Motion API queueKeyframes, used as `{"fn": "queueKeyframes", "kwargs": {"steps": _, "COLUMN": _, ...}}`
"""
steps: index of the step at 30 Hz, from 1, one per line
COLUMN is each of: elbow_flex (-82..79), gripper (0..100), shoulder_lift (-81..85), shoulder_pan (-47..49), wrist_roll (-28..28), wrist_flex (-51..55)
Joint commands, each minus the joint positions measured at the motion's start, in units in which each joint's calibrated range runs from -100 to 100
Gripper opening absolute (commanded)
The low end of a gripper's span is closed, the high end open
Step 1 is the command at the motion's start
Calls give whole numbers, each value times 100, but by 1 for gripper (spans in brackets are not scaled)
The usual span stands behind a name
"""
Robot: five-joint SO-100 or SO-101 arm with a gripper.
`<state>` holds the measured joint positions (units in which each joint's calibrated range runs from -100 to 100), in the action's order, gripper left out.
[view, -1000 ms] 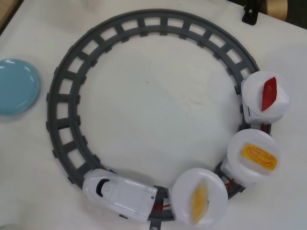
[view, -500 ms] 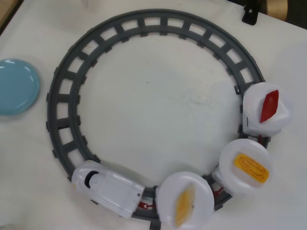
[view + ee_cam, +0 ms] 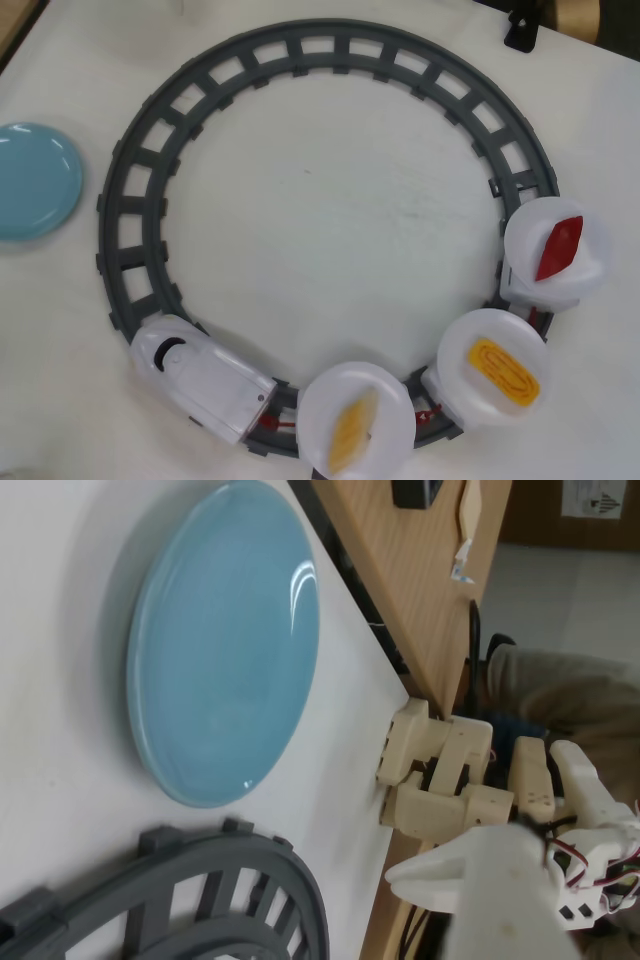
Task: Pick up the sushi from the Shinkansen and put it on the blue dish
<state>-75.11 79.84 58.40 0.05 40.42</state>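
In the overhead view the white Shinkansen rides the bottom-left of the grey ring track, pulling three round white plate cars. The middle car carries the sushi, a yellow-orange grooved block. The blue dish lies bare at the left edge, outside the track. No gripper shows in that view. In the wrist view the blue dish fills the upper left. Only one white finger of my gripper enters at the lower right, off the table's edge, and nothing is seen in it.
A paler orange piece rides the first car and a red pointed piece the last. In the wrist view a cream-coloured second arm stands beyond the table edge, and a track section lies below the dish.
The train and its three cars have run clockwise along the bottom of the track, towards the left. The blue dish has not moved.
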Motion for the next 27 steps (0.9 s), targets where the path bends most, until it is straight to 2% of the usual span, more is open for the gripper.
{"fn": "queueKeyframes", "kwargs": {"steps": 1, "elbow_flex": 640, "gripper": 20, "shoulder_lift": -66, "shoulder_pan": -188, "wrist_roll": -115, "wrist_flex": 56}}
{"fn": "queueKeyframes", "kwargs": {"steps": 16, "elbow_flex": 4563, "gripper": 20, "shoulder_lift": -3301, "shoulder_pan": -1799, "wrist_roll": -329, "wrist_flex": 1474}}
{"fn": "queueKeyframes", "kwargs": {"steps": 24, "elbow_flex": 6384, "gripper": 20, "shoulder_lift": -4770, "shoulder_pan": -3472, "wrist_roll": -282, "wrist_flex": 2697}}
{"fn": "queueKeyframes", "kwargs": {"steps": 27, "elbow_flex": 6907, "gripper": 20, "shoulder_lift": -5259, "shoulder_pan": -4202, "wrist_roll": 0, "wrist_flex": 3020}}
